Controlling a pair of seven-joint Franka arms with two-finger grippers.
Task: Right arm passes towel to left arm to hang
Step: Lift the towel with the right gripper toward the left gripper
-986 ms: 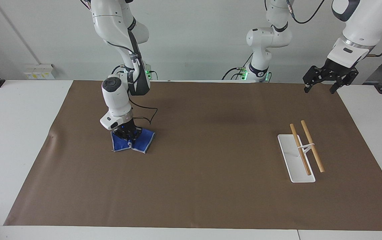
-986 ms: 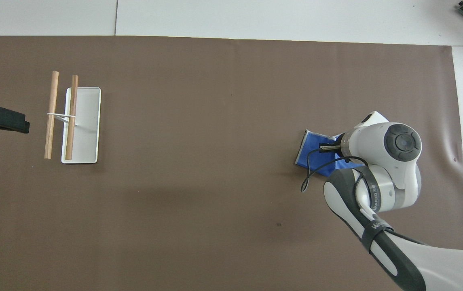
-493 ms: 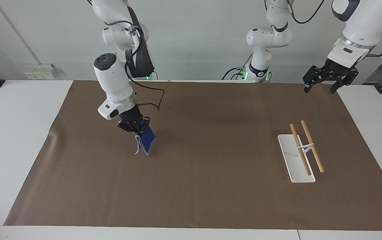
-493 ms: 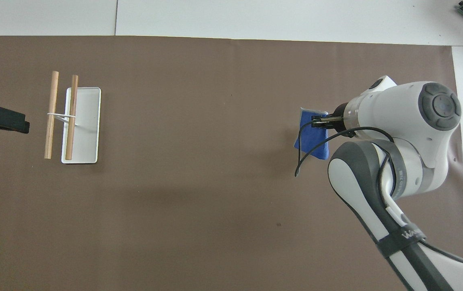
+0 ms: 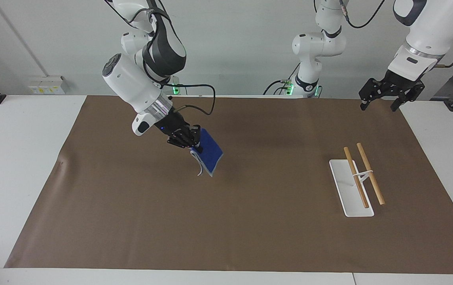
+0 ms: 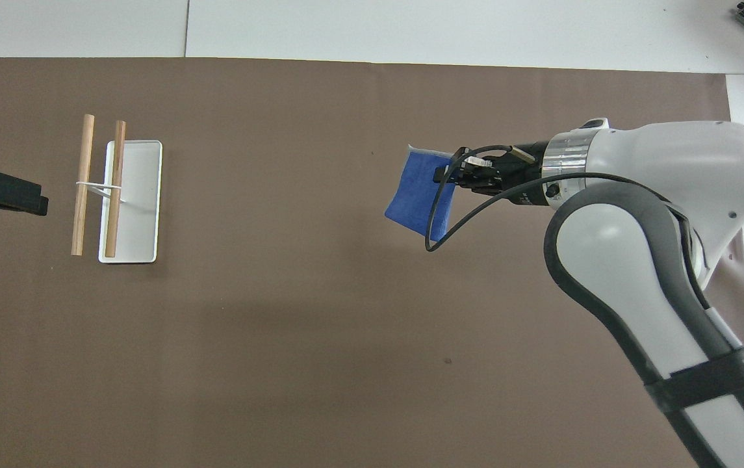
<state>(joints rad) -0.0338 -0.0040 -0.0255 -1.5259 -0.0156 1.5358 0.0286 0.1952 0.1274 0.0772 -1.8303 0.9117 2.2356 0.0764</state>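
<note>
The blue towel (image 5: 209, 156) (image 6: 420, 196) with pale edging hangs in the air, pinched at its upper edge by my right gripper (image 5: 195, 147) (image 6: 444, 174), which is shut on it over the brown mat, tilted toward the left arm's end. My left gripper (image 5: 382, 103) (image 6: 42, 205) hovers open and waiting above the mat's edge at the left arm's end, nothing between its fingers. Only its black tip shows in the overhead view.
A white rack base (image 5: 345, 194) (image 6: 144, 201) with two wooden rods (image 5: 370, 173) (image 6: 82, 184) stands at the left arm's end. The brown mat (image 5: 250, 229) (image 6: 281, 325) covers most of the white table.
My right gripper lifted the towel off the mat and carried it up and toward the table's middle, tilting as it went. The left arm has not moved.
</note>
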